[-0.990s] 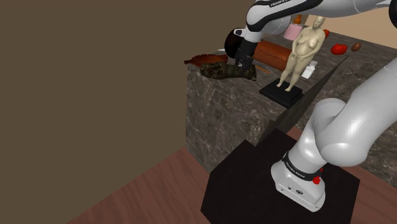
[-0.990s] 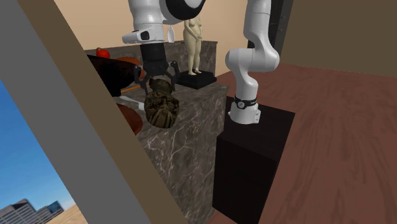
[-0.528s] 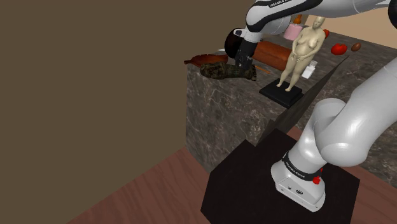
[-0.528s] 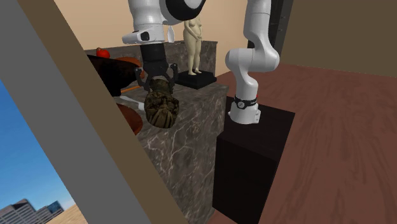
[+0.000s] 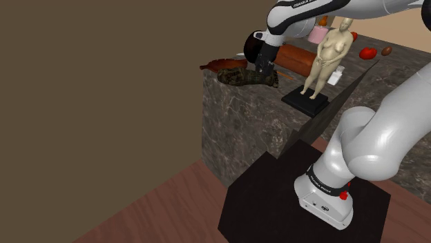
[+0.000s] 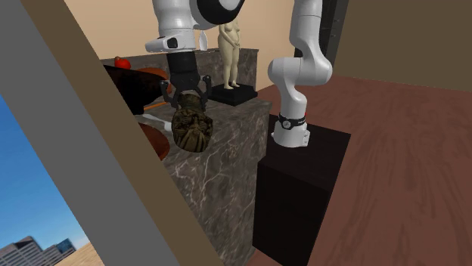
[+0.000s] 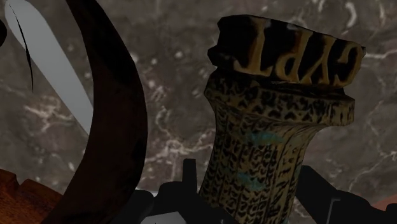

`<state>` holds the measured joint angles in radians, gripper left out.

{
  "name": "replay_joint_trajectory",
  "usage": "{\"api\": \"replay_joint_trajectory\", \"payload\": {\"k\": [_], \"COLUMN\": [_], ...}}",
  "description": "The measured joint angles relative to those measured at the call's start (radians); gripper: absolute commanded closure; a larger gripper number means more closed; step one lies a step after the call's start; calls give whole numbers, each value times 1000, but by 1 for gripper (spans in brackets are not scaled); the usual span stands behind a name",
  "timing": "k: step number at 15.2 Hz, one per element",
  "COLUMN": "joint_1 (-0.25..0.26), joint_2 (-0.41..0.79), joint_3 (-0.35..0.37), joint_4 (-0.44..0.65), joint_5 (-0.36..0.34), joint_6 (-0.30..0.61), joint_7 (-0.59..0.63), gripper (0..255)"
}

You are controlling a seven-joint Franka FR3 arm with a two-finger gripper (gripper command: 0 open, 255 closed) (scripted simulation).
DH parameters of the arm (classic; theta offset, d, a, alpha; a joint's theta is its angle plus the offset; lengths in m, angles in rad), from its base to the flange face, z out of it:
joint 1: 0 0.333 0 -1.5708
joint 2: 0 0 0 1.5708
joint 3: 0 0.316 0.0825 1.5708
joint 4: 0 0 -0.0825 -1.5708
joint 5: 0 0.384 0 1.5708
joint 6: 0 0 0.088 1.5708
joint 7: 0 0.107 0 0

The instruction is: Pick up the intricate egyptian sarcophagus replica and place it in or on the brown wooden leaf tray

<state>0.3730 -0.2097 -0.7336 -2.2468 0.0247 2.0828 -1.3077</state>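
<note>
Nearest the shoulder camera, the black stand carries the arm's white base. Beyond it rises the marbled tabletop. The dark, gold-patterned sarcophagus lies lengthwise at the tabletop's near corner. The gripper stands over the sarcophagus toward its three o'clock end. In the wrist view the fingers press against both flanks, clamped on the body short of the lettered end block. Just beside the sarcophagus, at about ten o'clock, lies the reddish-brown leaf tray. Farther back, at two o'clock, a dark red cylinder lies behind the gripper. A pale figurine stands upright there on a black base.
</note>
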Motion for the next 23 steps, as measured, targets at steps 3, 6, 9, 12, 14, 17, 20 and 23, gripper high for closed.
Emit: {"api": "replay_joint_trajectory", "payload": {"k": [3, 6, 9, 12, 14, 17, 20, 23], "joint_1": [-1, -2, -4, -5, -5, -6, -6, 10], "joint_2": [-10, -21, -35, -53, -55, -67, -71, -10], "joint_3": [5, 11, 19, 30, 31, 39, 43, 26], "joint_4": [8, 36, 67, 92, 115, 146, 181, 247], "joint_5": [-7, -14, -23, -33, -34, -40, -42, -5], "joint_6": [-16, -51, -94, -133, -157, -198, -236, -253], "joint_7": [8, 17, 30, 45, 47, 57, 61, 44], "gripper": [255, 255, 255, 255, 255, 255, 255, 255]}}
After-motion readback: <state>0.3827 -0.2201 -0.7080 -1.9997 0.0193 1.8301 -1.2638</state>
